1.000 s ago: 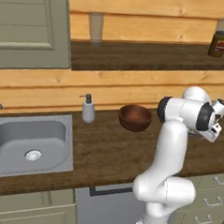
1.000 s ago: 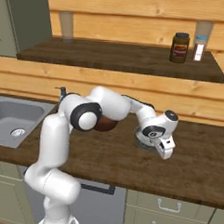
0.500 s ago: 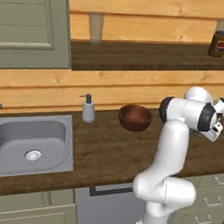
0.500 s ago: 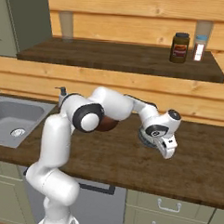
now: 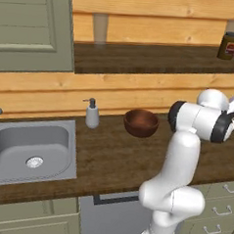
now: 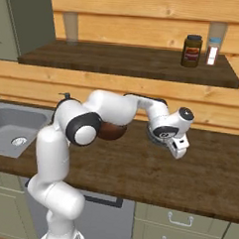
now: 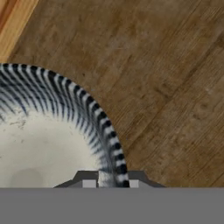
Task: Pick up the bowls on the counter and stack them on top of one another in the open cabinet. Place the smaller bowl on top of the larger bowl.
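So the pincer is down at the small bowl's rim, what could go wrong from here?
1. The pincer straddles only the small bowl's thin rim; it could tilt or slip when lifted.
2. The jar and shaker stand on the shelf; a wide swing could knock them.

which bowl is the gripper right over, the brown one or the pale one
The pale striped bowl: the gripper straddles its rim. The reddish-brown bowl sits apart, nearer the sink.
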Tool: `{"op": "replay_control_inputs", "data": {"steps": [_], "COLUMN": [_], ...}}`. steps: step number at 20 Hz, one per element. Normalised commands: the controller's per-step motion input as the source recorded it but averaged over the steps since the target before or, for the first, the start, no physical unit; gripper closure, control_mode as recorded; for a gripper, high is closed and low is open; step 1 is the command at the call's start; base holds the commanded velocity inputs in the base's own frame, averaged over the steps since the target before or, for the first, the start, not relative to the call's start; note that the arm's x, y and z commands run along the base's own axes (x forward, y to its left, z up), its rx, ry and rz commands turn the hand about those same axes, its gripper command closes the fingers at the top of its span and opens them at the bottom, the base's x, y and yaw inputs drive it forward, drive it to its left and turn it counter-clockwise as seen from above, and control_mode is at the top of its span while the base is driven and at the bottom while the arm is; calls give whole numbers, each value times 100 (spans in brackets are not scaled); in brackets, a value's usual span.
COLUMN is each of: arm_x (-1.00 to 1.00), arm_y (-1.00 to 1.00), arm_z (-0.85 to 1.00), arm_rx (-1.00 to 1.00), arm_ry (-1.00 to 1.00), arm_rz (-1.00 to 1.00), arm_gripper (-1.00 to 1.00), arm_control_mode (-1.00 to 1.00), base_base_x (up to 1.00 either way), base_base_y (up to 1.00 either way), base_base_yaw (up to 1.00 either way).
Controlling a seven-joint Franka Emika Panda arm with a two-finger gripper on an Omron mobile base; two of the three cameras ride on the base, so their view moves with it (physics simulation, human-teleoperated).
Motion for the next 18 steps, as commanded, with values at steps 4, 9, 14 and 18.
{"op": "replay_control_inputs", "data": {"steps": [4,9,14,18], "arm_x": [-1,-2,1,10], "arm_y": [61,57,54,67], "arm_z": [1,26,71,57], "arm_rx": [-30,-24,-11,-15], "arm_ry": [-11,-9,0,0], "arm_rz": [0,0,0,0], "arm_gripper": [100,100,100,100], "arm_control_mode": [-100,-100,-100,-100], "base_base_x": [0,0,0,0], "base_base_y": [0,0,0,0], "base_base_yaw": [0,0,0,0]}}
